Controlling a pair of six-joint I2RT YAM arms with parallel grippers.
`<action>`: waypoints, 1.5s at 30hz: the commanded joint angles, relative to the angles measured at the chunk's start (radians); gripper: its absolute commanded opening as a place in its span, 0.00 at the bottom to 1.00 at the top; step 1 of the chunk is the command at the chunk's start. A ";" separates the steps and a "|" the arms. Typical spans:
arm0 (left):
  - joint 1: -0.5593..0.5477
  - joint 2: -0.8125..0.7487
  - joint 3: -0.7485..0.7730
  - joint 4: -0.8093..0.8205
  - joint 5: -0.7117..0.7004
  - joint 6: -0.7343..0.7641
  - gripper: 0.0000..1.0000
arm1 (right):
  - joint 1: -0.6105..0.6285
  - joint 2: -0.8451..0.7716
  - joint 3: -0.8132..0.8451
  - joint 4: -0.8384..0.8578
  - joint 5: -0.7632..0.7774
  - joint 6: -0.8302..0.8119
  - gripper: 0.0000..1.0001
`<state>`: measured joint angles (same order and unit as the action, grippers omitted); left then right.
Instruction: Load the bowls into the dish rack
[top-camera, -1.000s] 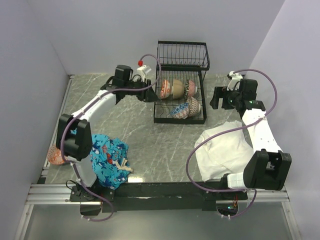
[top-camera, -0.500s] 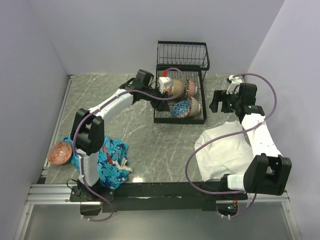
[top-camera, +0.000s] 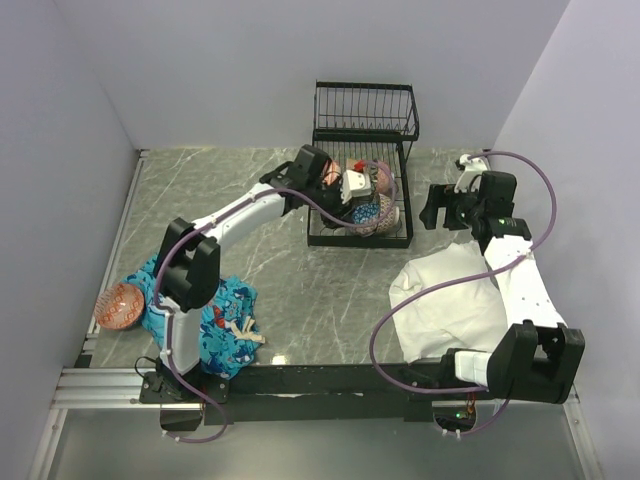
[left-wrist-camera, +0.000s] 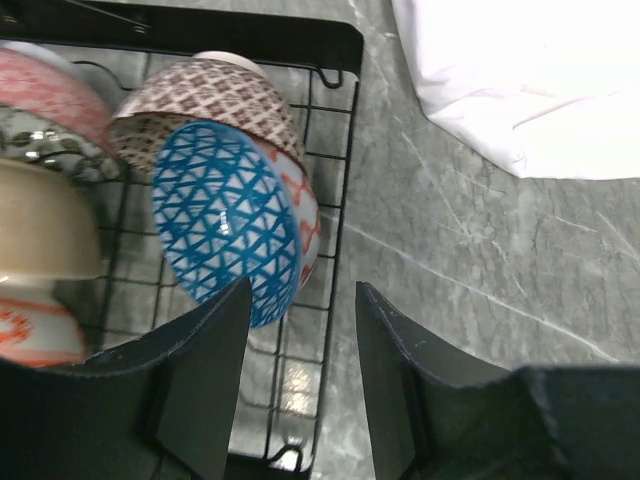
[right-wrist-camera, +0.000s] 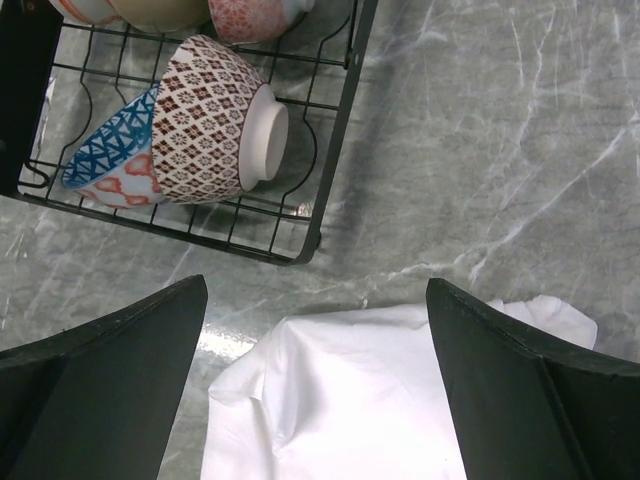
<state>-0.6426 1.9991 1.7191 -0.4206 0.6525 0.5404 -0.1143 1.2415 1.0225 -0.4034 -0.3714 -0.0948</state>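
A grey marbled tabletop (top-camera: 290, 270) fills the overhead view, with pale walls on three sides. At its far middle stands the black wire dish rack (top-camera: 366, 112), a flat slotted base with a raised basket tier above the back half. A crumpled white cloth (top-camera: 450, 305) lies on the right side of the table, its far edge near the rack's front right corner. A blue patterned cloth (top-camera: 215, 315) lies bunched at the near left, partly behind the left arm's elbow.

The white left arm (top-camera: 240, 210) stretches from the near left across to the rack, and its wrist covers part of the lower tier from above. The right arm (top-camera: 515, 260) stands over the white cloth, to the right of the rack.

An orange-red patterned bowl (top-camera: 120, 305) sits on the table at the near left, just beside the blue cloth and well apart from the rack. On the rack's base, a brown diamond-patterned bowl (right-wrist-camera: 205, 120) lies on its side, with a blue triangle-patterned bowl (left-wrist-camera: 225, 220) pressed against it. Behind them, a plain beige bowl (left-wrist-camera: 40, 220) and a red patterned bowl (left-wrist-camera: 45, 90) rest close together.

The left gripper (left-wrist-camera: 302, 300) hangs over the rack's front edge, fingers apart and holding nothing, the blue bowl's rim just beyond the tips. The right gripper (right-wrist-camera: 312, 290) hovers above bare table between rack and white cloth, fingers spread wide, empty.
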 joint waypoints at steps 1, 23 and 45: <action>-0.038 0.039 0.046 0.026 -0.013 0.015 0.52 | -0.019 -0.043 -0.016 0.037 0.002 0.000 0.98; -0.048 0.182 0.154 0.006 -0.036 -0.051 0.36 | -0.047 -0.042 -0.029 0.031 -0.003 -0.002 0.98; 0.001 0.156 0.207 -0.015 -0.008 -0.217 0.01 | -0.051 -0.017 -0.019 0.037 0.003 0.006 0.98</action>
<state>-0.6594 2.1910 1.8740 -0.4904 0.6655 0.3828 -0.1562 1.2301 1.0054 -0.4034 -0.3710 -0.0944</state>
